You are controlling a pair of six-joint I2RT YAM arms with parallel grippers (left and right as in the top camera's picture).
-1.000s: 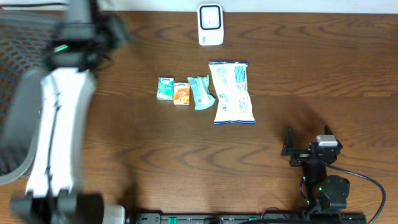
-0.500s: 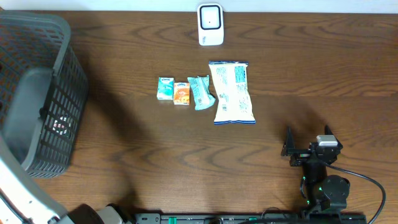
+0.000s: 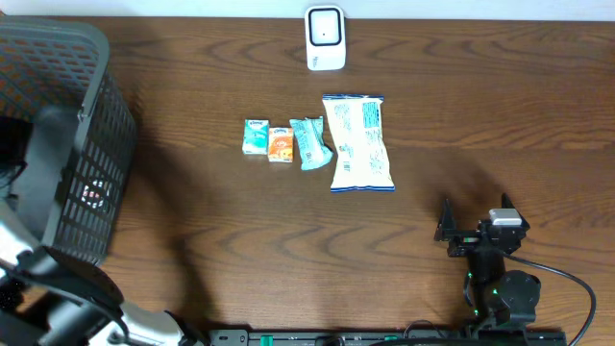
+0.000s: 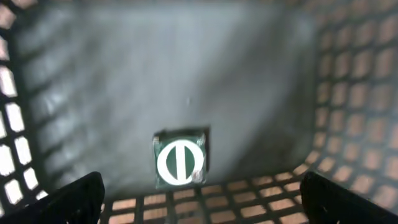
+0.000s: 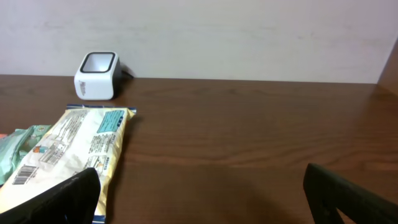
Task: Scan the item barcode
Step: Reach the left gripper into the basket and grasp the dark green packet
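Lying on the basket (image 4: 348, 93) floor, the dark green box (image 4: 180, 163) faces the wide-spread jaws of the left gripper (image 4: 205, 205), while four snack packs (image 3: 317, 144) line up near the scanner (image 3: 325, 38) and the right gripper (image 5: 202, 196) also gapes wide.

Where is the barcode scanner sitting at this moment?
In the overhead view the white scanner stands at the far edge of the table, near centre, just beyond the large snack bag.
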